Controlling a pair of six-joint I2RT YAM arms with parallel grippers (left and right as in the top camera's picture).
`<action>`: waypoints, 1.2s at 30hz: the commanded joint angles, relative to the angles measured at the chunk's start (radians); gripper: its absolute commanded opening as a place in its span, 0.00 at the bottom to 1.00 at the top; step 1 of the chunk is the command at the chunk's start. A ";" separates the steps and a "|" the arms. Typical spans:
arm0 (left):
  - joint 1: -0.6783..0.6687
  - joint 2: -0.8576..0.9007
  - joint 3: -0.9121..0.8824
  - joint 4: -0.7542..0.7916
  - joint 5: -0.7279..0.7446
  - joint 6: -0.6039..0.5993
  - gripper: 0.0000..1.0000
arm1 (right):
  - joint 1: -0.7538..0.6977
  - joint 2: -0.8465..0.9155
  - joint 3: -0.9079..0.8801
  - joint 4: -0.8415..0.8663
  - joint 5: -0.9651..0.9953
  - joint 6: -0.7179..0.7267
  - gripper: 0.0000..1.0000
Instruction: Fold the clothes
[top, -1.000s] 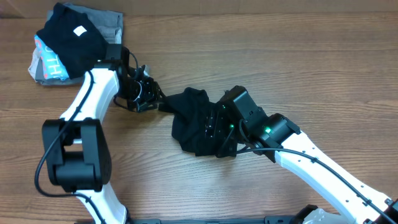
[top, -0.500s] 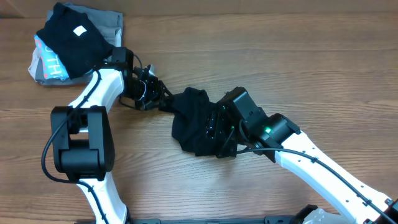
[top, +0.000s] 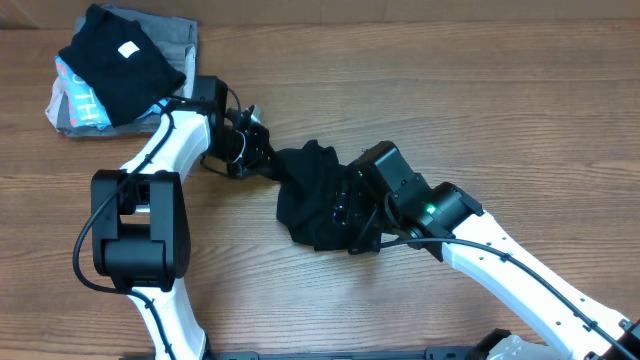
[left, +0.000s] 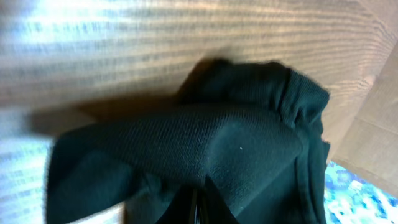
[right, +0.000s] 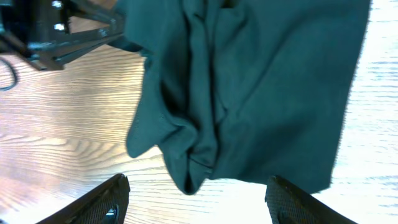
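The black shirt (top: 312, 200) lies crumpled in a heap on the wooden table near the middle. My left gripper (top: 266, 160) is shut on its upper left edge; in the left wrist view the fabric (left: 205, 143) drapes over the closed fingers (left: 198, 208). My right gripper (top: 352, 215) hovers over the heap's right part, open and empty. In the right wrist view its two fingers (right: 199, 202) stand wide apart well above the table, with the bunched shirt (right: 249, 87) beyond them. No logo or collar shows.
At the back left corner lies a stack of folded garments: a black piece with a white square label (top: 115, 60) on grey (top: 175, 35) and light-blue (top: 80, 100) pieces. Bare wooden table (top: 450, 110) lies to the right and front.
My left arm has swung toward the back and right, and its gripper has closed on the shirt's edge. The right arm has not moved.
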 joint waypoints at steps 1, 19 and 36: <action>-0.002 -0.048 0.021 -0.031 0.039 0.012 0.04 | 0.002 -0.018 0.031 -0.023 0.069 0.013 0.75; -0.003 -0.470 0.158 -0.321 -0.151 -0.023 0.04 | -0.057 0.048 0.007 -0.058 0.129 0.069 0.68; -0.169 -0.459 0.157 -0.264 -0.325 -0.163 0.17 | -0.054 0.360 0.004 0.261 -0.125 0.043 0.63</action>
